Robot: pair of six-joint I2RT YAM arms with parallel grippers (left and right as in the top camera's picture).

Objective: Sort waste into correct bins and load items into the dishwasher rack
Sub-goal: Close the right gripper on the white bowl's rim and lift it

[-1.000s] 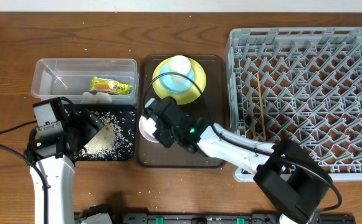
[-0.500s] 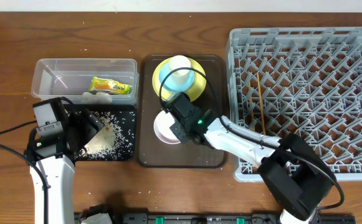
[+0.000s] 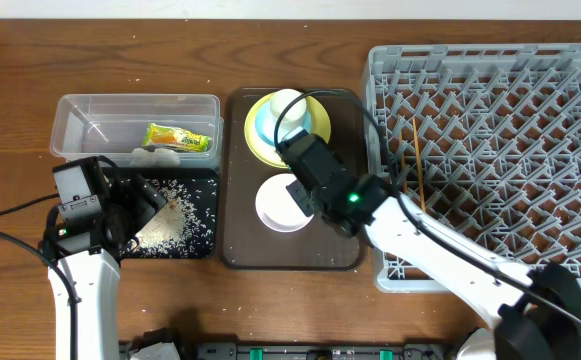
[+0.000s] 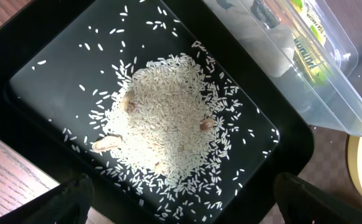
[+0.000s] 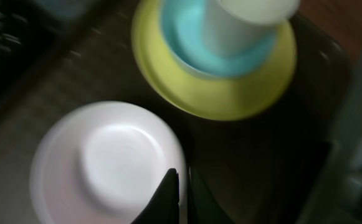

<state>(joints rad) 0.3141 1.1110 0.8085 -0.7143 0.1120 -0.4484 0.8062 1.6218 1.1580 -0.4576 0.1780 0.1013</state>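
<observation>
Fingers of right gripper (image 5: 181,190): drawn together, nothing held, positioned at the edge of the white bowl (image 5: 106,162)
Seat of white bowl: carried on the brown serving tray (image 3: 238,245)
Fingers of left gripper (image 4: 182,186): spread wide, held above the rice (image 4: 168,124) piled in the black tray (image 4: 56,56)

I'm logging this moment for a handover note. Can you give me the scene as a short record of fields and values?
left gripper: open, over the black tray
right gripper: shut, empty, above the white bowl's edge
black tray: rice grains heaped inside
clear tub: holds the snack wrapper
serving tray: white bowl, plus a yellow plate with the light-blue bowl and white cup stacked on it
dishwasher rack: chopsticks in it, no dishes seen
</observation>
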